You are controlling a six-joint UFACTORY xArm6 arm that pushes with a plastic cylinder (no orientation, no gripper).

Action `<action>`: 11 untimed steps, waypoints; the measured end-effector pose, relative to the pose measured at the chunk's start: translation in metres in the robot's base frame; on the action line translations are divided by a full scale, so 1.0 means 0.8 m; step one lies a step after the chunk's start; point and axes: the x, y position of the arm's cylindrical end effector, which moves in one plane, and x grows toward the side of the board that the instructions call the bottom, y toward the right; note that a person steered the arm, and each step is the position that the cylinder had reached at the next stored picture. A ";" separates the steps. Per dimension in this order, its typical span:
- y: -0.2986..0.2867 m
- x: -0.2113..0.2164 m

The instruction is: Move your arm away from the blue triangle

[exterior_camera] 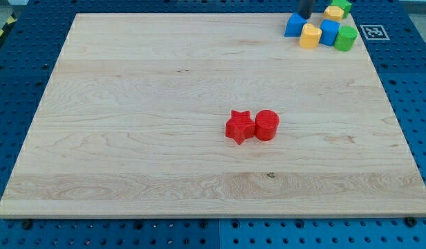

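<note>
- My tip (304,17) at view's top right, touching or just above blue triangle (294,26); no claw, only a rod
- Beside triangle: yellow block (310,36), blue block (329,32), green block (346,38); further yellow (334,12) and green (343,6) behind
- Red star (238,126) touching red cylinder (266,125) mid-tabletop (130,124), well apart from tip

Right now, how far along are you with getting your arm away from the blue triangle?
Not done yet. My tip sits at the view's top right, right against the top edge of the blue triangle, in the cluster with the yellow block, blue block and green block. Nothing is in hand. What's left: slide clear, perhaps toward the red star and red cylinder mid-board.
</note>
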 end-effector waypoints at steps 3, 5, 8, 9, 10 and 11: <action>0.002 0.076; 0.002 -0.001; 0.024 0.001; 0.023 -0.010; 0.028 -0.013; 0.032 -0.006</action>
